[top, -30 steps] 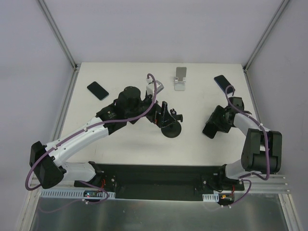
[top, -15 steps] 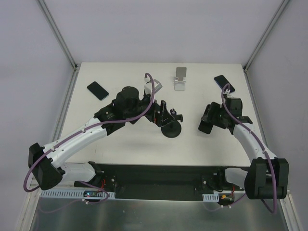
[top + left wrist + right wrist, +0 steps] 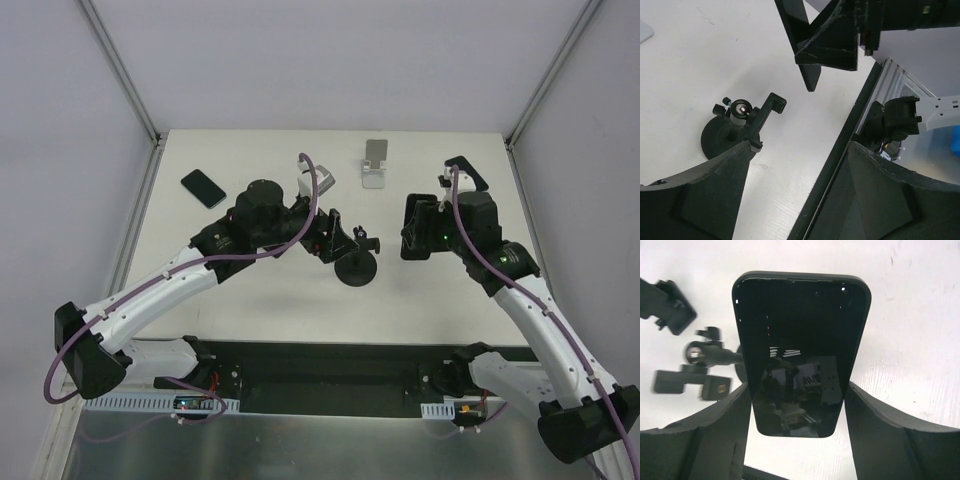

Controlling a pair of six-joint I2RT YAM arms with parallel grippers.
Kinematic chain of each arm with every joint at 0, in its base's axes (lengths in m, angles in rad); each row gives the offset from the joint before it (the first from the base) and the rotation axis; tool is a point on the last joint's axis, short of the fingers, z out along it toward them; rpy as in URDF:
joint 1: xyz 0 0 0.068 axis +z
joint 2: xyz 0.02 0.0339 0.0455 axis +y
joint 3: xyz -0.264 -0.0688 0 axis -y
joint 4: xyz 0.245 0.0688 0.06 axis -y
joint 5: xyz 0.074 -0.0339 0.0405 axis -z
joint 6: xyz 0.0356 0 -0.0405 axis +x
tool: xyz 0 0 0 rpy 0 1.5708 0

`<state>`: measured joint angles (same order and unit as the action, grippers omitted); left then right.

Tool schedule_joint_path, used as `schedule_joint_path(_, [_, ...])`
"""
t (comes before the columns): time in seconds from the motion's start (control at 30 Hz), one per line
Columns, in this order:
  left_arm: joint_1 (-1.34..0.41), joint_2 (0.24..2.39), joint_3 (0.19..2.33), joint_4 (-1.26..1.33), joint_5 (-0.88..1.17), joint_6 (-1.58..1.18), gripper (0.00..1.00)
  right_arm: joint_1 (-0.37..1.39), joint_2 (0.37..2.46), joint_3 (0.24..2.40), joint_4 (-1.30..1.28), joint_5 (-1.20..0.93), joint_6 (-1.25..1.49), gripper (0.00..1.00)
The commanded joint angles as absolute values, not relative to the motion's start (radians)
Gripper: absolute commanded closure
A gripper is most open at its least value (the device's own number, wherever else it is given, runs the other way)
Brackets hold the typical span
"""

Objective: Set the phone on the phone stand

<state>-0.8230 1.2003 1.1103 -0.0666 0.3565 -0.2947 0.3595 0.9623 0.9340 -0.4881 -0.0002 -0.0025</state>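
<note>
The right end effector (image 3: 797,387) clamped the phone (image 3: 800,340) by its sides, long axis running across the gripper's pointing direction, right of the phone stand (image 3: 352,266). The left end effector (image 3: 799,145) gaped wide.

Black phone (image 3: 800,355), black stand (image 3: 735,132), white table (image 3: 260,300)

Both my arms, the left arm (image 3: 160,288) and the right arm (image 3: 545,322), are white links joined by black housings. A purple cable (image 3: 322,192) loops back from behind each set of jaws. The fingers (image 3: 695,200) flanking the jaws are broad, matte black wedges.
</note>
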Motion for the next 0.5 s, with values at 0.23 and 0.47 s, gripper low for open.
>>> schedule_joint_path(0.23, [-0.822,1.177,1.184,-0.051,0.488,-0.252,0.42,0.684,0.887,1.098,-0.539,0.218,-0.015,0.99])
schedule_joint_path(0.47, [-0.792,1.207,1.204,-0.054,0.445,-0.406,0.15,0.825,0.893,1.060,-0.433,0.230,-0.061,0.99])
